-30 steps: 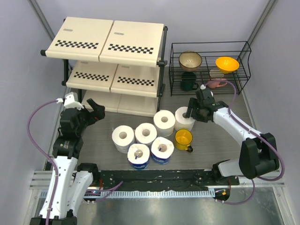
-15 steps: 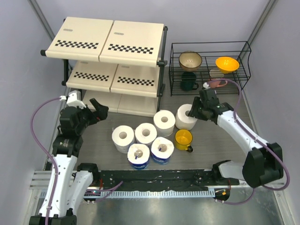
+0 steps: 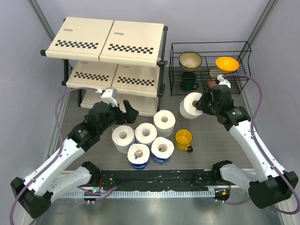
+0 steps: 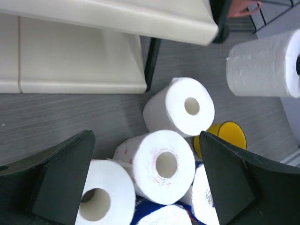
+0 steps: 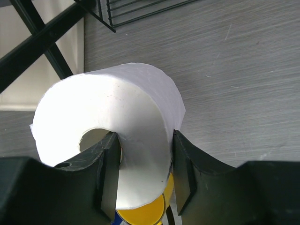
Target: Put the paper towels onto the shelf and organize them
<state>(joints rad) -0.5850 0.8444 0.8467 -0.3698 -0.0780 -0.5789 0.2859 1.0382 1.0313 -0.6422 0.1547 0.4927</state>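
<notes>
My right gripper (image 3: 202, 101) is shut on a bare white paper towel roll (image 3: 190, 107), held off the table beside the shelf's right post. In the right wrist view one finger sits inside the core and one outside the roll (image 5: 117, 108), with the gripper (image 5: 143, 173) pinching its wall. My left gripper (image 3: 127, 110) is open and empty above the cluster of rolls. In the left wrist view it (image 4: 147, 176) frames a bare roll (image 4: 161, 164). On the table stand three bare rolls (image 3: 164, 122) (image 3: 146, 133) (image 3: 123, 138) and two blue-wrapped rolls (image 3: 138, 155) (image 3: 162, 150). The shelf (image 3: 108, 40) stands at the back left with bare boards.
A yellow mug (image 3: 183, 139) stands right of the rolls, below the held roll. A black wire rack (image 3: 209, 68) with bowls and a dark mug is at the back right. The shelf's lowest board (image 4: 70, 56) lies just behind the rolls.
My right gripper has lifted its roll off the table and carried it up and back. My left arm has swung right, from the table's left side to over the rolls.
</notes>
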